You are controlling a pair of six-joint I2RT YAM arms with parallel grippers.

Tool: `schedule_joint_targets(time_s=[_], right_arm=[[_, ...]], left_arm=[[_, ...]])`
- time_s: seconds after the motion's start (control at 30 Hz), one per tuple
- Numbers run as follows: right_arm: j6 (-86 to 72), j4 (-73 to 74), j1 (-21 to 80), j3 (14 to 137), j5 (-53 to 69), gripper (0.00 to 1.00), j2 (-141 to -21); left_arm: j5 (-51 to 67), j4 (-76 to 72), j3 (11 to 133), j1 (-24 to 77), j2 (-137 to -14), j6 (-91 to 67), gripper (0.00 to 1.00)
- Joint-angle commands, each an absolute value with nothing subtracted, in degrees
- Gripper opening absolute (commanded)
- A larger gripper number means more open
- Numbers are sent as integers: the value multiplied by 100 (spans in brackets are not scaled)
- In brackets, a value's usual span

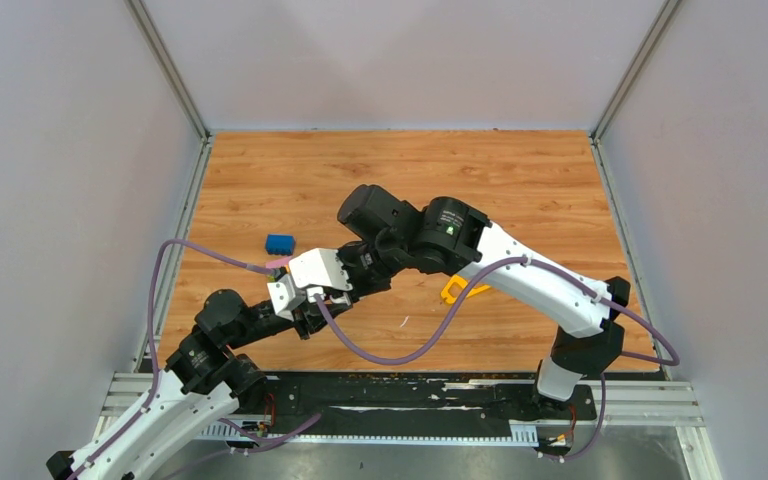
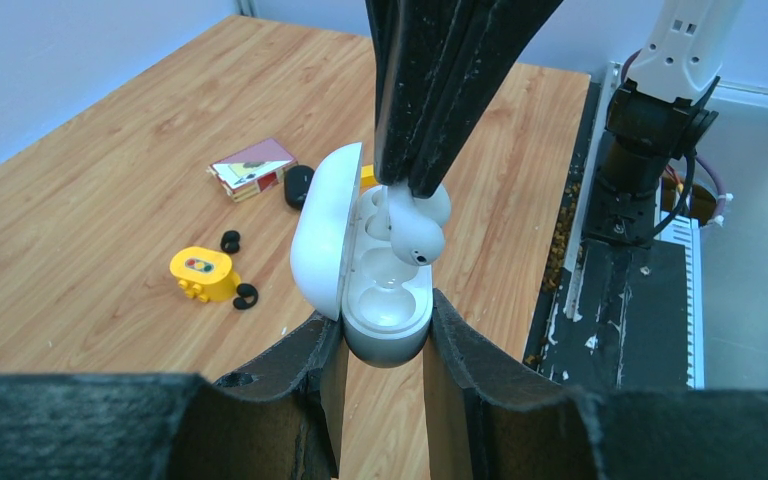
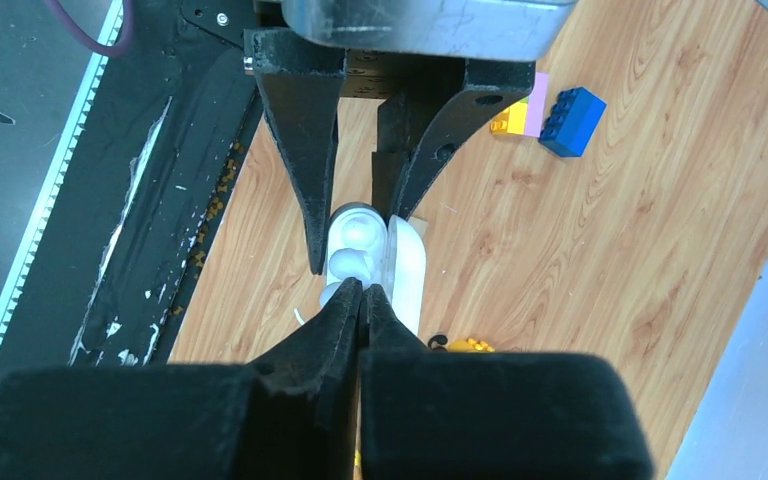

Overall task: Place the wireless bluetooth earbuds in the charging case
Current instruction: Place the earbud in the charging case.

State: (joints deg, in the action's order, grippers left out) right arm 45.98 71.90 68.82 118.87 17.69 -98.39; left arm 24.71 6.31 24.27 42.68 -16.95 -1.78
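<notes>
Case (image 2: 385, 335), white, lid swung open to its left, stands upright off the bench (image 2: 110, 200), clamped at its lower end between the left fingers (image 2: 465, 350); its near socket is bare; over the far socket hangs a white bud (image 2: 418, 238), pinched at its upper end by the right fingers (image 2: 440, 90), which reach in from above, pressed nearly together; whether that bud touches the socket cannot be told; on the bench left of the case lies a yellow block (image 2: 203, 272), with a black bud (image 2: 230, 241) just behind it and a second black bud (image 2: 246, 296) just beside its right corner; farther back sits a pink-topped block (image 2: 252, 168), a black oval (image 2: 298, 185) just beside it; from the top view both arms meet over the near left of the bench, a blue block (image 1: 280, 243) lies beyond them, and a yellow triangle (image 1: 460, 290) shows under the right arm.
</notes>
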Motion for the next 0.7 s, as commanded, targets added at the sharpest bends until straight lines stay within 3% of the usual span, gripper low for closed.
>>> schedule_joint_targets(time_s=[0.0,0.67], right_arm=[[4573,6893,6917,11993,1780,0,-9897],[4467,6814,6946,12031,1695,0,-10082]], left_arm=[[2453,377,2435,4271,-1646,-127,0],[2440,361,2426,4271,-1602,-149,0]])
